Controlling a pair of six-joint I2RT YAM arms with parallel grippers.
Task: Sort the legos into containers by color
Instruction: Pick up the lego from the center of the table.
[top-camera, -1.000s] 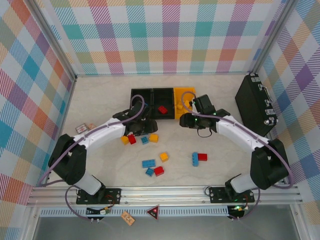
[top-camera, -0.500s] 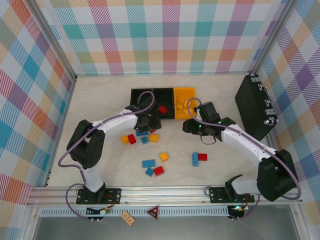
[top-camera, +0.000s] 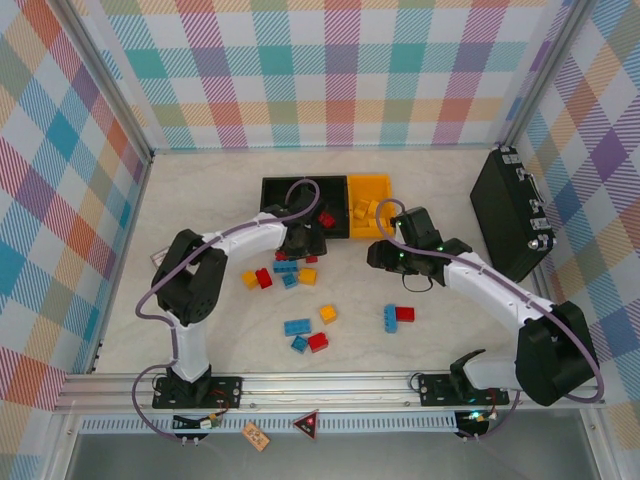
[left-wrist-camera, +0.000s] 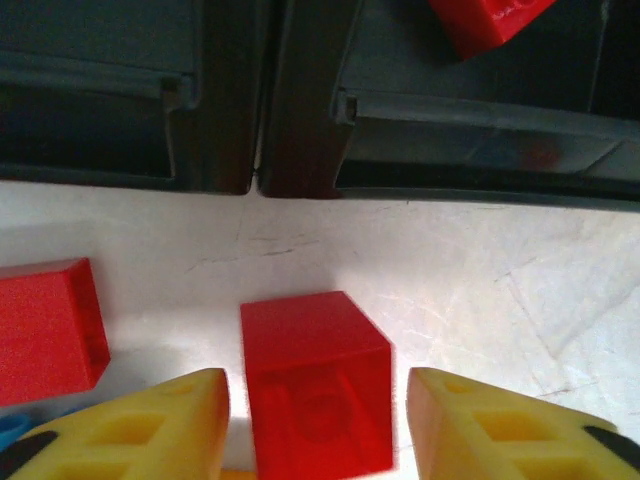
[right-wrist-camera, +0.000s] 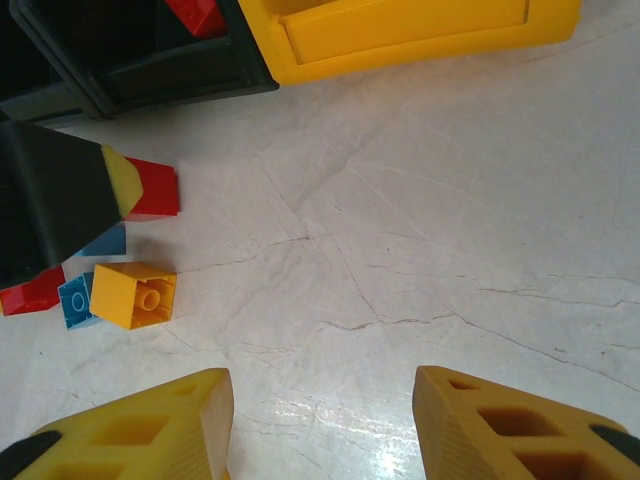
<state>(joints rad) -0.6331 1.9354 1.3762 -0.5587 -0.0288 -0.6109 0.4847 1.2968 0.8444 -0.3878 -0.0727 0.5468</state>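
The red brick (left-wrist-camera: 312, 360) lies on the counter (left-wrist-camera: 470, 290), its long axis running about 12 to 6 o'clock with the far end leaning toward 11. The left pincer (left-wrist-camera: 318, 420) straddles it, partly open, with thin gaps on both sides and gripping nothing. A second red brick (left-wrist-camera: 45, 330) sits at its 9 o'clock, and the black bins (left-wrist-camera: 300, 120) at 12. The right pincer (right-wrist-camera: 320, 400) hangs open and empty, with the yellow-orange bin (right-wrist-camera: 400, 40) at its 12.

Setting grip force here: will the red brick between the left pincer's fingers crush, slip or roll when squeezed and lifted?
The red brick looks like hard moulded plastic, so it probably won't crush. Its flat sides suit the left pincer, though smooth faces might slip. Resting flat on the table, it shouldn't roll.
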